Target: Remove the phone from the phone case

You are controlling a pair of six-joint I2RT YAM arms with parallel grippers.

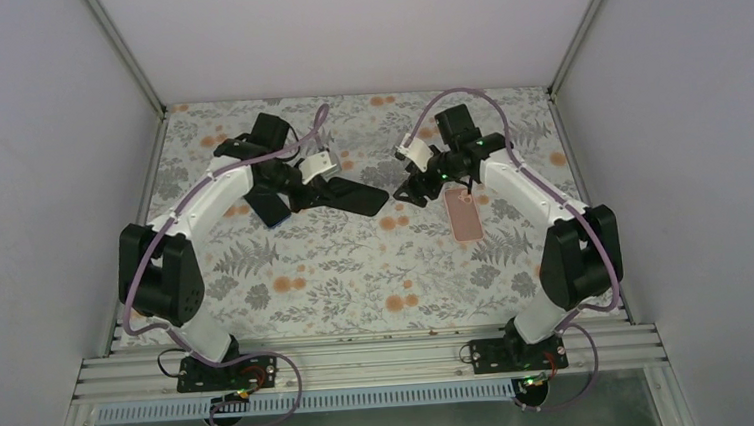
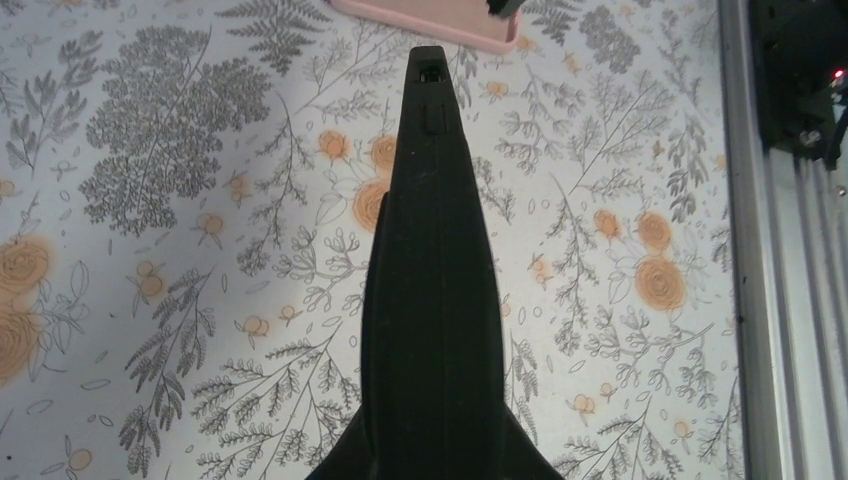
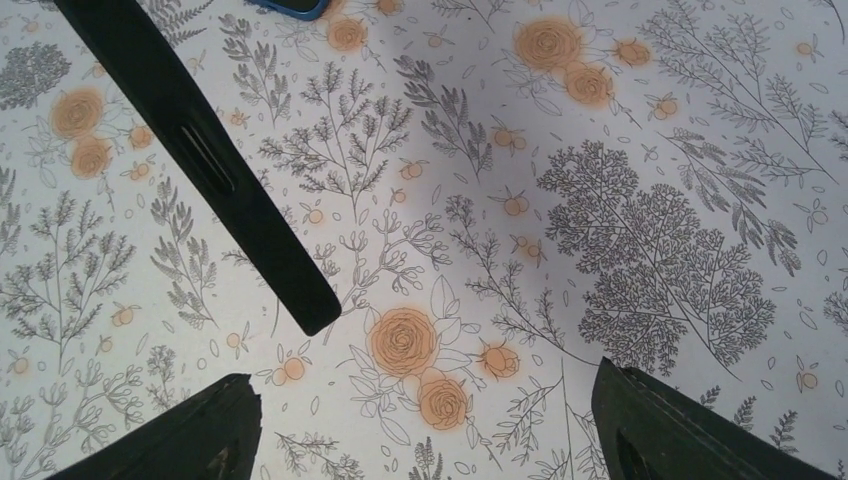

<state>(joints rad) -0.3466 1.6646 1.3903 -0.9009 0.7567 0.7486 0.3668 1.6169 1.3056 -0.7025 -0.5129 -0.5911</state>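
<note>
Top external view shows the phone (image 1: 354, 195) in its black case, clamped at one end in the left claw (image 1: 309, 191) near the middle of the desk (image 1: 357, 274). A pink phone case (image 1: 466, 217) lies flat and apart from it at about 3 o'clock, just at 5 o'clock of the right claw (image 1: 411, 189). That claw stands wide with nothing between its fingers. Judging by this, the main step is not done: the phone is still in its black case. What seems left is for the right claw to grip the phone and pull it out of the case. Whether the phone touches the desk I cannot tell. A blue-edged object (image 1: 271, 218) lies at 9 o'clock of the phone, partly under the left arm; its role is unclear.
</note>
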